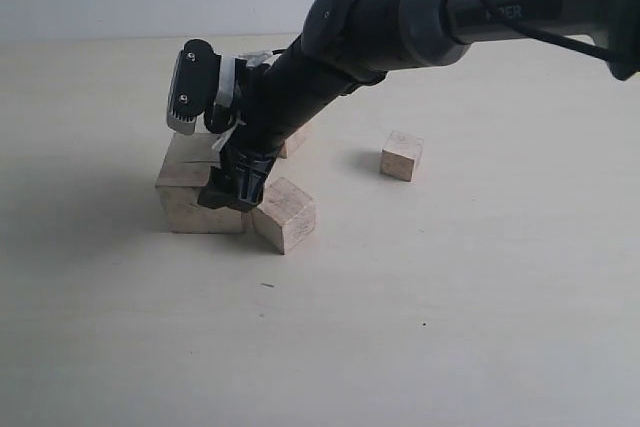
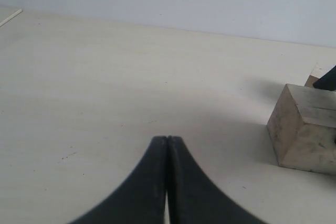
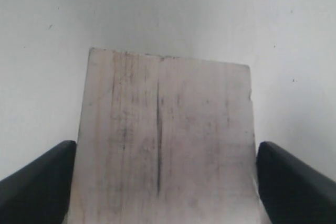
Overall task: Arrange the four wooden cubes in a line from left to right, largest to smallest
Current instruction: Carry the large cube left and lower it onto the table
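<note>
The step in hand appears to be the handling of the largest cube (image 1: 195, 209), which belongs at the left end of the row. It sits on the table at about 9 o'clock from the scene's middle in the exterior view. To do this well, the right gripper (image 1: 232, 192) should stay square to the cube's two side faces and travel straight up or down. A second cube (image 1: 285, 215) sits close against the big one's 4 o'clock corner, and a skewed move would likely knock it. A third cube (image 1: 293, 142) peeks out behind the arm at about 1 o'clock, and the small one (image 1: 401, 155) lies well apart at 3 o'clock.

In the right wrist view the largest cube (image 3: 163, 140), slit line facing the camera, fills the gap between the fingers (image 3: 37, 182). The jaws stand wide, one at each side face. Whether they press the wood or merely flank it cannot be told.

The left gripper (image 2: 167, 141) has its jaws pressed together on nothing, well apart from the cube.
</note>
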